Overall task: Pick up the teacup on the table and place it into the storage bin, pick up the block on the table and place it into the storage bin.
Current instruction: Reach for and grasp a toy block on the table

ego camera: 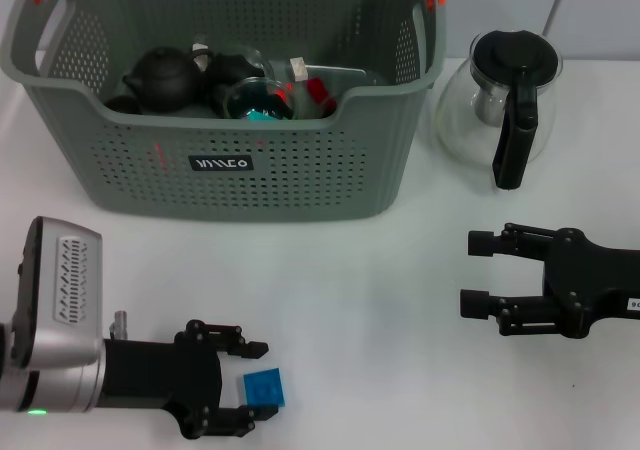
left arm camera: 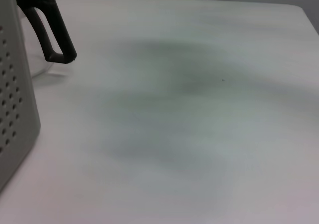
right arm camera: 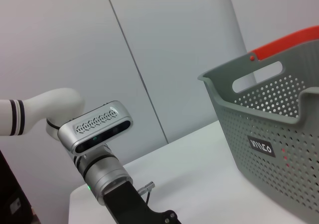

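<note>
**Block sits right at left jaws**

L gripper (ego camera: 240,390) low over the bench (ego camera: 380,300), arm slanting down, jaws spread w/ the blue block (ego camera: 263,387) between the tips, roughly square, no clear long axis. Storage bin (ego camera: 230,185) beyond. R gripper (ego camera: 480,275) well apart, jaws spread, idle.

Bright even light, soft shadows, left wrist view blurred, smeared
</note>
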You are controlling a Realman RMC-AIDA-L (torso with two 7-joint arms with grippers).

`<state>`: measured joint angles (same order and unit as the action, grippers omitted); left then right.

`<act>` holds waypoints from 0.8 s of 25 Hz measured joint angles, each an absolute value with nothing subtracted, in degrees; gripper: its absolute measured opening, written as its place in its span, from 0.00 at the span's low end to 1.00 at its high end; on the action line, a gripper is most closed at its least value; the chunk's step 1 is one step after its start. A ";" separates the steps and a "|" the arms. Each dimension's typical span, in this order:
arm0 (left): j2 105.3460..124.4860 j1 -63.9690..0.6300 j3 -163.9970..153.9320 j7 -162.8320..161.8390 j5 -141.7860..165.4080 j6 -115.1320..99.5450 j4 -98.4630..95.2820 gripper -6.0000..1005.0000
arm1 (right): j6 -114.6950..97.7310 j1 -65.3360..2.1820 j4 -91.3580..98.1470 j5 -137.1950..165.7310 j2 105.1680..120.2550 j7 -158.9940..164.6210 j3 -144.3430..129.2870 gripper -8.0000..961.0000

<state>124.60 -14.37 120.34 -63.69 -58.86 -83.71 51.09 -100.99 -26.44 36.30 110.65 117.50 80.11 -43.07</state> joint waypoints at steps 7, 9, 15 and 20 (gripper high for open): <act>124.62 -14.45 120.25 -63.55 -58.59 -83.55 50.45 0.65 | -100.99 -26.46 36.30 110.65 117.50 79.98 -43.07 0.95; 124.58 -14.57 120.23 -63.54 -58.57 -83.51 50.15 0.65 | -100.98 -26.46 36.30 110.65 117.50 79.94 -43.06 0.95; 124.51 -14.71 120.23 -63.54 -58.46 -83.34 50.09 0.65 | -100.93 -26.45 36.30 110.65 117.51 79.95 -43.07 0.95; 124.36 -15.15 120.23 -64.31 -58.17 -83.31 50.09 0.64 | -100.90 -26.45 36.30 110.65 117.51 79.94 -43.07 0.95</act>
<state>124.36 -15.15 120.23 -64.31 -58.17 -83.31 50.09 -100.90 -26.45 36.30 110.65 117.51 79.94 -43.07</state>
